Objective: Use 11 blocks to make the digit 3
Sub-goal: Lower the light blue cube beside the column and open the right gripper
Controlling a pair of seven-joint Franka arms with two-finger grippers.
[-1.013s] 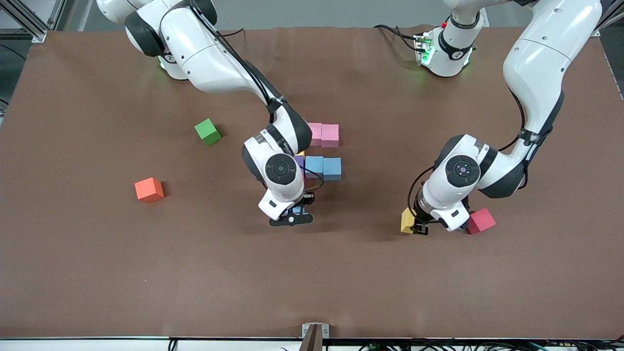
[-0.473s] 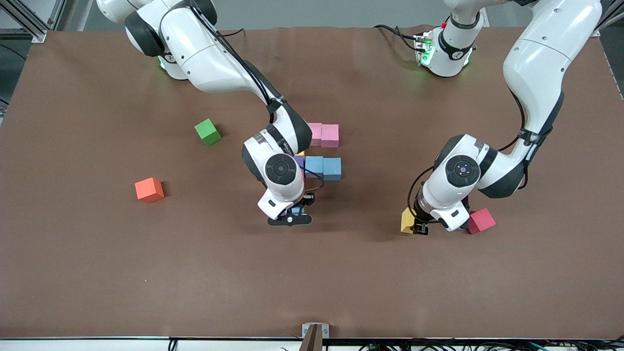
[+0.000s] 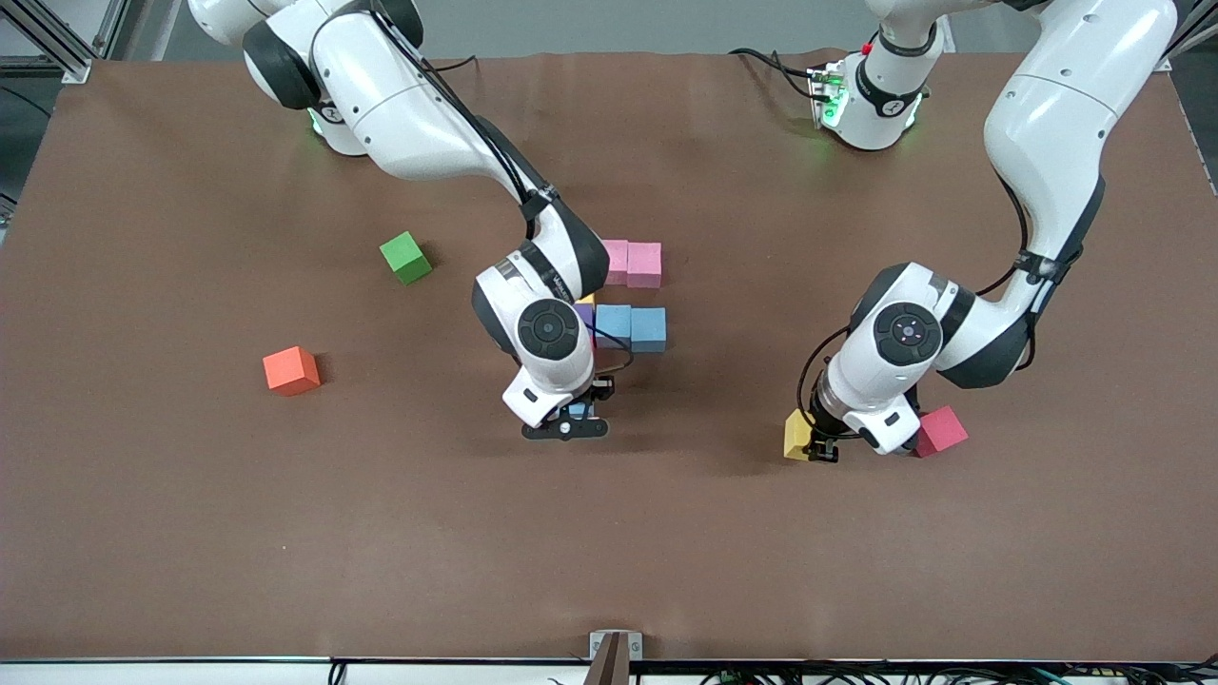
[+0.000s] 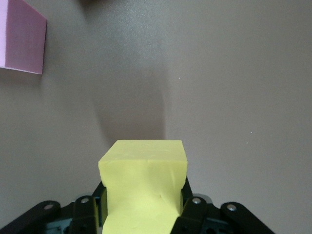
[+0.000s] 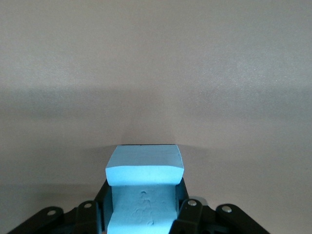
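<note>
My left gripper point(image 3: 818, 443) is shut on a yellow block point(image 3: 795, 435) and holds it low over the table, beside a red block point(image 3: 942, 430). In the left wrist view the yellow block point(image 4: 144, 180) fills the jaws. My right gripper point(image 3: 568, 420) is shut on a light blue block point(image 5: 145, 185), low over the table just nearer the camera than the cluster. The cluster holds two pink blocks point(image 3: 631, 264), two light blue blocks point(image 3: 632, 326), and slivers of purple point(image 3: 583, 314) and yellow, half hidden by the right wrist.
A green cube point(image 3: 405, 257) and an orange cube point(image 3: 291, 370) lie apart toward the right arm's end. A pinkish block corner point(image 4: 22, 39) shows at the edge of the left wrist view. Bare brown mat point(image 3: 609, 533) stretches nearer the camera.
The left arm's wrist has shifted slightly, nudging the yellow block a touch. The right arm has not moved.
</note>
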